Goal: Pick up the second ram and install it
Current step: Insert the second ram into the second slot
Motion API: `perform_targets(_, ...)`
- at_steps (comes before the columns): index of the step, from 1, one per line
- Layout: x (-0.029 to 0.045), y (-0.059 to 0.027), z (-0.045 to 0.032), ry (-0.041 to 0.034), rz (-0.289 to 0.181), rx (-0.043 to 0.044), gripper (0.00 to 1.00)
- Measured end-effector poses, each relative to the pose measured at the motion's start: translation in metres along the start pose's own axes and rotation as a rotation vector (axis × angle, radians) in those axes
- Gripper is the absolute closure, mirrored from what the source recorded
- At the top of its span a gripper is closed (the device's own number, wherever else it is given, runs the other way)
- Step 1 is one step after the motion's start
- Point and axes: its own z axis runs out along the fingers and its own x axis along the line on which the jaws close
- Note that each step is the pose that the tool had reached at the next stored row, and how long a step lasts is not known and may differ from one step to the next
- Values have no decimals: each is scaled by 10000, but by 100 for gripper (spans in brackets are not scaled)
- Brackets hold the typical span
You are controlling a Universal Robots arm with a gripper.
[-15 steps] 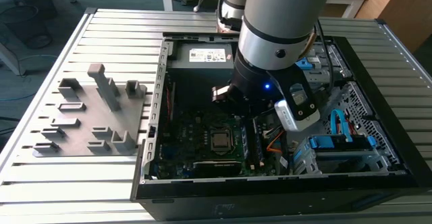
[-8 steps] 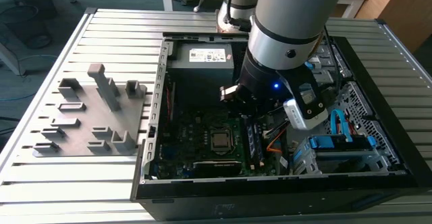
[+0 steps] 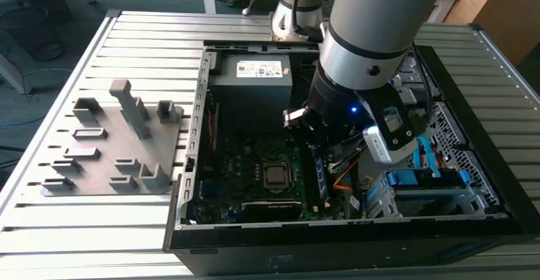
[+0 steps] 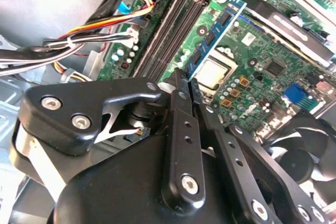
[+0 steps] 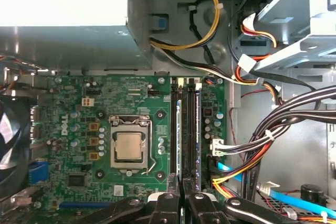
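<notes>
Fingers (image 4: 185, 80) clenched on the second ram (image 4: 215, 35), pinching one end of the thin board between both black tips. Ram standing on edge over the motherboard (image 5: 94, 108), lined up along the long black slots (image 4: 173, 30), right beside them; seated or just above, cannot tell. Same ram seen edge-on in the first wrist view (image 5: 179, 129), between two slot rails, running up from the fingers (image 5: 181, 203).

Arm (image 3: 371, 33) reaching down into the open computer case (image 3: 194, 166) on the slatted desk (image 3: 135, 33). Processor socket (image 5: 129, 147) next to the slots, bare metal lid showing. Fan (image 4: 310, 150) at the board's edge away from the fingers. Thick bundle of black, yellow, red and orange cables (image 5: 273, 129) crowding the far side of the slots, close to the fingers' path. More wires (image 4: 100, 30) draped near the slot ends. Metal drive cage (image 5: 294, 19) above the cables. Power supply box (image 3: 253, 78) at the case's far end. Blue drive brackets (image 3: 422, 179) at the exterior view's right. Grey fixture tray (image 3: 114, 147) with upright blocks outside the case, at the exterior view's left.
</notes>
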Motion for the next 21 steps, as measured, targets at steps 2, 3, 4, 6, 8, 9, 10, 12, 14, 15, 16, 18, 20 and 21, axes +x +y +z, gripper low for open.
perform_targets(2,-16,0,8,1,0,2,86)
perform_targets(3,-24,-1,13,1,0,1,86)
perform_targets(4,-33,-1,17,1,0,0,86)
perform_targets(6,-52,-1,25,1,0,1,86)
perform_targets(8,-68,-1,32,1,0,1,86)
perform_targets(9,-75,-2,35,1,0,1,86)
perform_targets(10,-81,-2,38,1,0,1,86)
perform_targets(12,-91,-2,44,1,1,1,86)
perform_targets(14,-101,-2,50,1,1,0,86)
perform_targets(15,-106,-3,53,1,0,0,86)
perform_targets(16,-110,-3,57,0,0,0,86)
perform_targets(18,-119,-3,64,0,0,0,86)
perform_targets(20,-128,-3,72,1,0,0,86)
perform_targets(21,-132,-3,75,1,0,1,86)
